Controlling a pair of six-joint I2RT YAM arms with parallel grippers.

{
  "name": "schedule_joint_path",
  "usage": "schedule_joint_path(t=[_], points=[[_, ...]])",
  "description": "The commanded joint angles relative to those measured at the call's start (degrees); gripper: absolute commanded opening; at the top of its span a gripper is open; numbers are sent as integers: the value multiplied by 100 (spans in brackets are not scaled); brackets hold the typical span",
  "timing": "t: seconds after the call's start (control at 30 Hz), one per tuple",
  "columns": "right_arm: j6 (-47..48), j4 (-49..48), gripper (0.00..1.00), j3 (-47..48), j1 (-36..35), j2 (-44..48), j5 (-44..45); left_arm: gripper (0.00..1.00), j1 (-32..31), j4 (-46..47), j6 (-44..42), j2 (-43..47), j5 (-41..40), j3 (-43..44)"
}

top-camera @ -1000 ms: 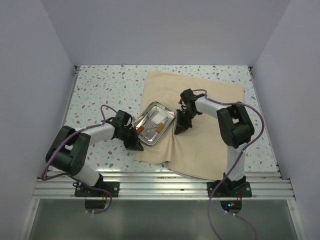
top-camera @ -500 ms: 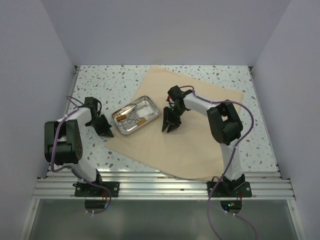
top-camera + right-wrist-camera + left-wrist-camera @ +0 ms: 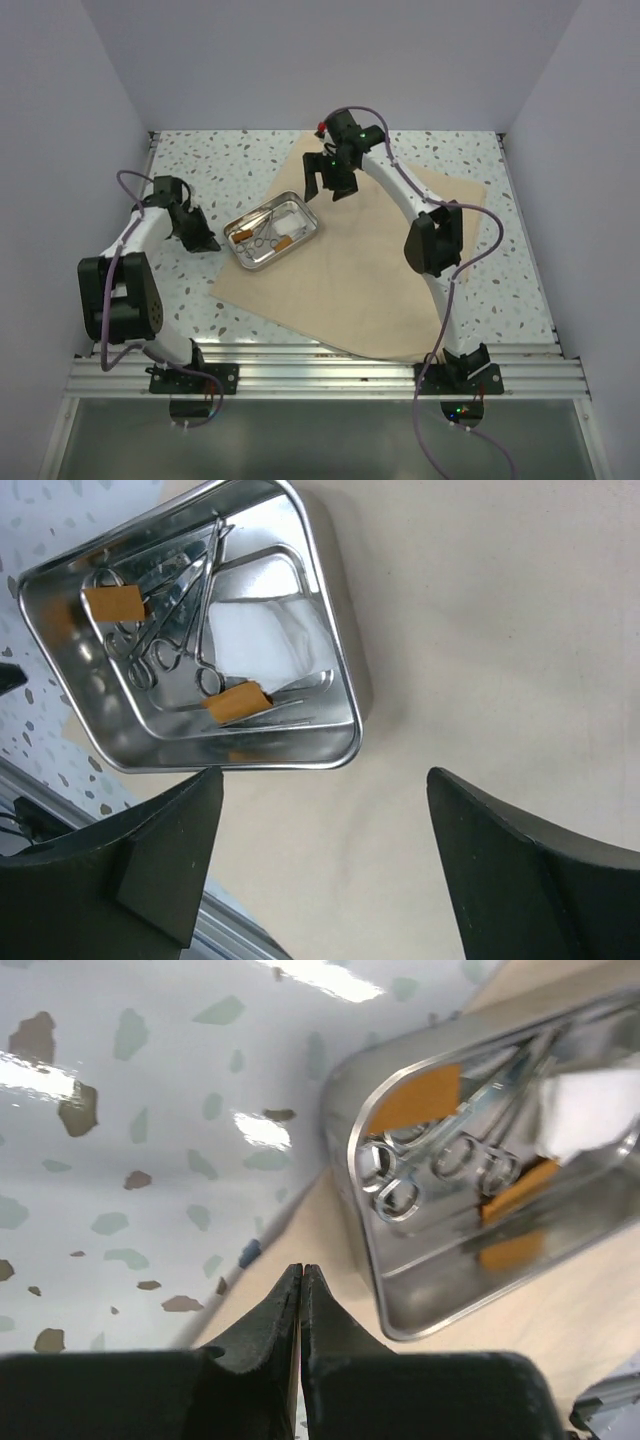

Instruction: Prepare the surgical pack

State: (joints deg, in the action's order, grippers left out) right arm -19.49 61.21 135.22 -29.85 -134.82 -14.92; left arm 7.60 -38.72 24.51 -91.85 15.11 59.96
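Note:
The tan cloth [image 3: 380,280] lies spread flat on the speckled table. On its left part stands the steel tray [image 3: 312,228], holding thin metal instruments [image 3: 180,610], two brown strips [image 3: 237,701] and white gauze [image 3: 265,630]. My left gripper [image 3: 207,243] is shut, low beside the tray's left end; its tips [image 3: 301,1268] hover over the cloth's edge [image 3: 330,1250] with nothing seen between them. My right gripper [image 3: 326,185] is open and raised above the cloth behind the tray. In the right wrist view the right gripper [image 3: 323,772] is open over bare cloth, just off the tray's rim [image 3: 345,680].
Grey walls close in the table on the left, back and right. An aluminium rail [image 3: 320,375] runs along the near edge with both arm bases on it. Speckled tabletop [image 3: 200,170] shows left of the cloth and along the back.
The cloth has been pulled out flat and the tray has shifted left. My right gripper opened and rose toward the back. My left gripper drew back to the left, still shut.

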Motion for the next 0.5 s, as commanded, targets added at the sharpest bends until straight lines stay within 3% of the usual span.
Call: schedule_joint_path(t=[0.0,0.13,0.47], points=[[261,489,87,461,93,-491,-178,5,32,-65,-122,615,738,-177],[252,15,84,278,75,-598,-371,8,32,-74,-8,1020,1195,-686],[112,-654,71,268,-74,-808,-416,7,32,-48,106,1320,1020,-1232]])
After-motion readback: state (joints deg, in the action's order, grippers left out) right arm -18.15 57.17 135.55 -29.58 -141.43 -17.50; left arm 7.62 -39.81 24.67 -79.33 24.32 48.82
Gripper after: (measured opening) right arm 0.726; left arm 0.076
